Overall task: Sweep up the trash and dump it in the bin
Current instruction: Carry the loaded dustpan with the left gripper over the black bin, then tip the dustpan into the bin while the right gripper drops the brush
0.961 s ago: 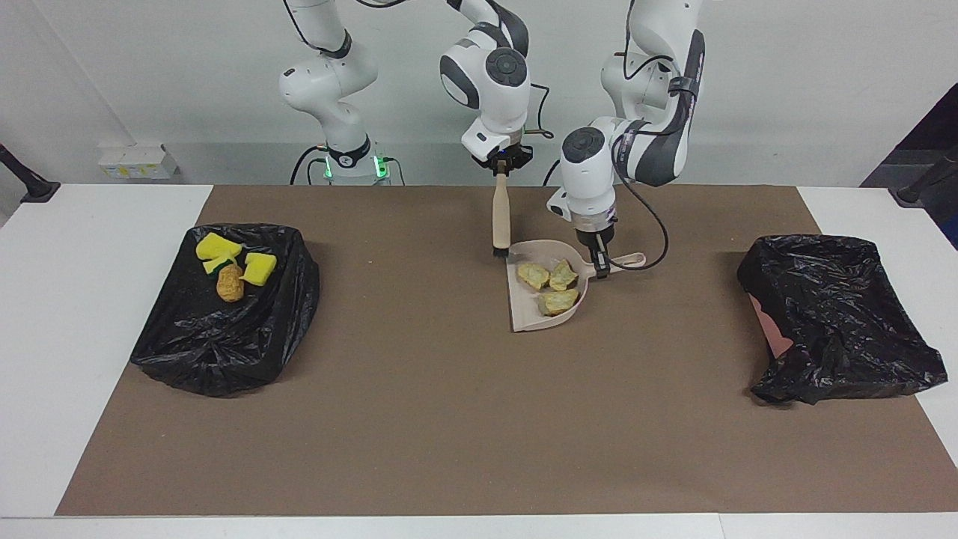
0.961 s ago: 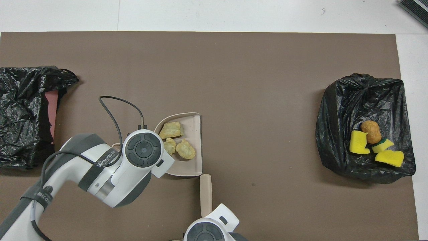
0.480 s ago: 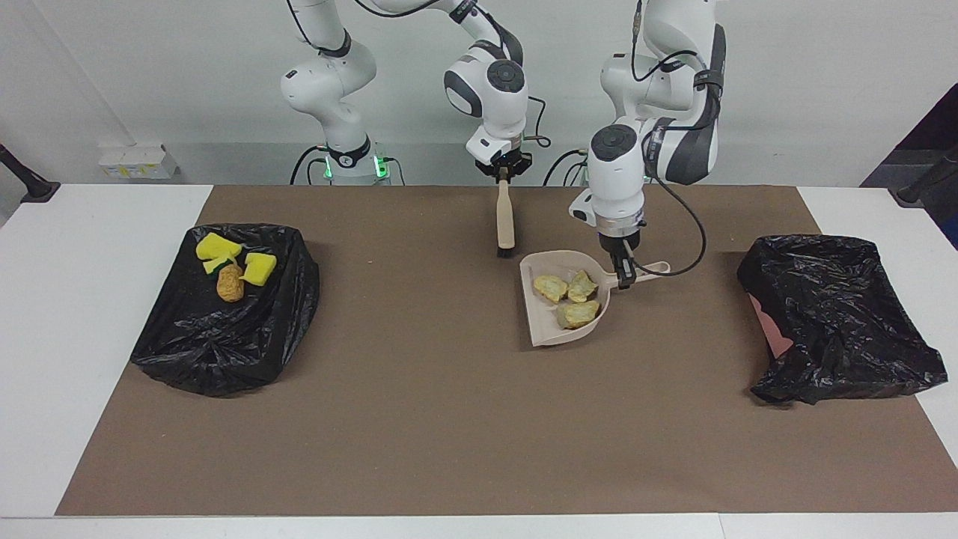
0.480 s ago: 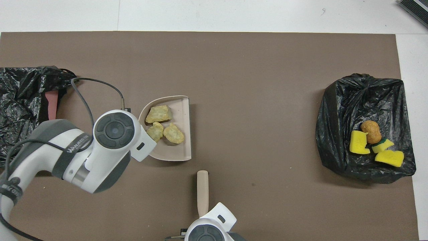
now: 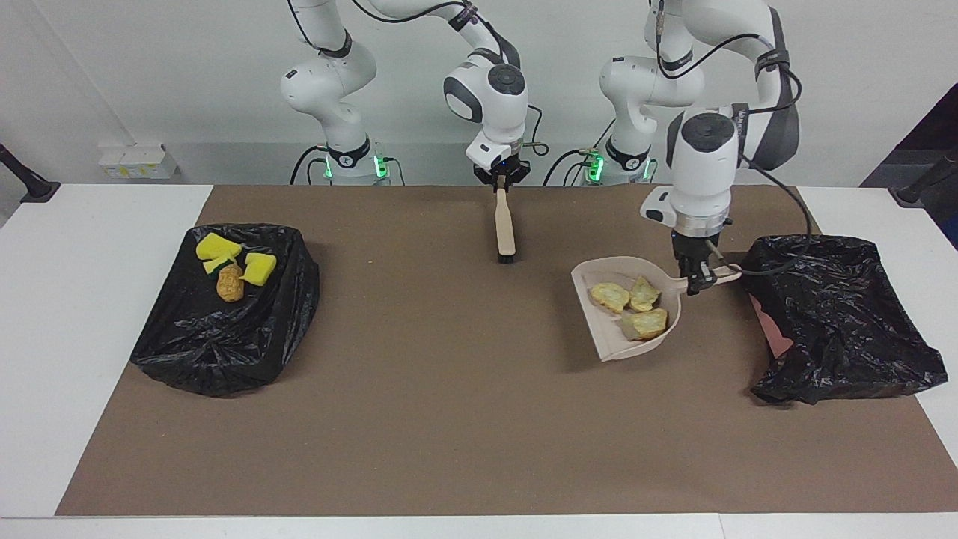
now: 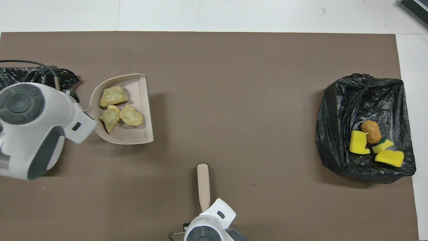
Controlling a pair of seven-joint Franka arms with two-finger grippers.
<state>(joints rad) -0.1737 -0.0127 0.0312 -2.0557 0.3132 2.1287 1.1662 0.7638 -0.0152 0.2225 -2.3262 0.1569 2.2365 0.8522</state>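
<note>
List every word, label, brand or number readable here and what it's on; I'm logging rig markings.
No text can be read at this moment.
The white box on the ledge near the right arm's base carries a small yellow marking, too small to read.
The dustpan, brush and black bin bags show no lettering.

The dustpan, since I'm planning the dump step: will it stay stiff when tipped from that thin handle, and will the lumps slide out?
The dustpan looks like rigid moulded plastic, so it probably won't flex. The left gripper holds only its handle end, so it might twist slightly. The three pale lumps lie loose on a smooth floor; they'd likely slide out when tilted.
</note>
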